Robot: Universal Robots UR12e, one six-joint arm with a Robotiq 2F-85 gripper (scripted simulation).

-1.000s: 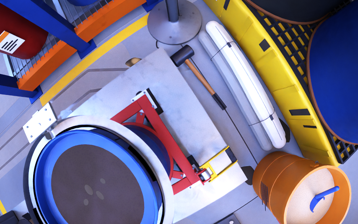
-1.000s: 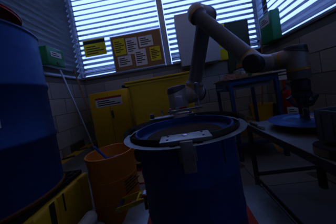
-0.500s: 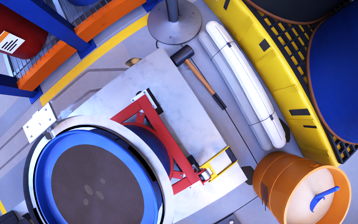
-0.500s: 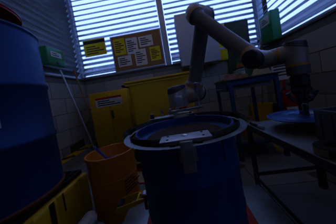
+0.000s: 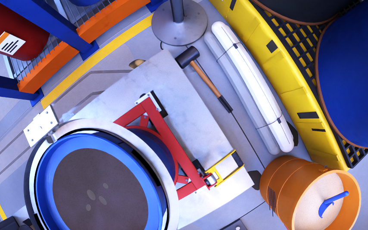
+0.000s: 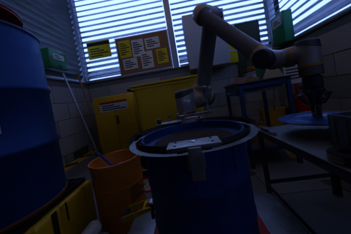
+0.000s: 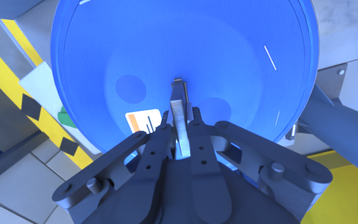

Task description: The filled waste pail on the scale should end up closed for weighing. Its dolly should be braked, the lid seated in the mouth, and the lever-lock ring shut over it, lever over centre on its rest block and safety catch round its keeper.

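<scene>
My gripper is off to the right of the pail, over the side table. Its fingers are closed on the upright metal handle at the middle of the round blue lid. The lid hangs level just above the table. The blue pail stands on the scale plate with its mouth uncovered, dark waste showing inside. The grey lock ring lies open around the rim. The red dolly frame sits under the pail, with a yellow brake pedal at its corner.
Behind the pail stand a yellow cabinet and the slatted windows. An orange bucket with a blue scoop stands beside the scale. A mallet and a white roll lie on the floor. Blue drums stand on a yellow pallet.
</scene>
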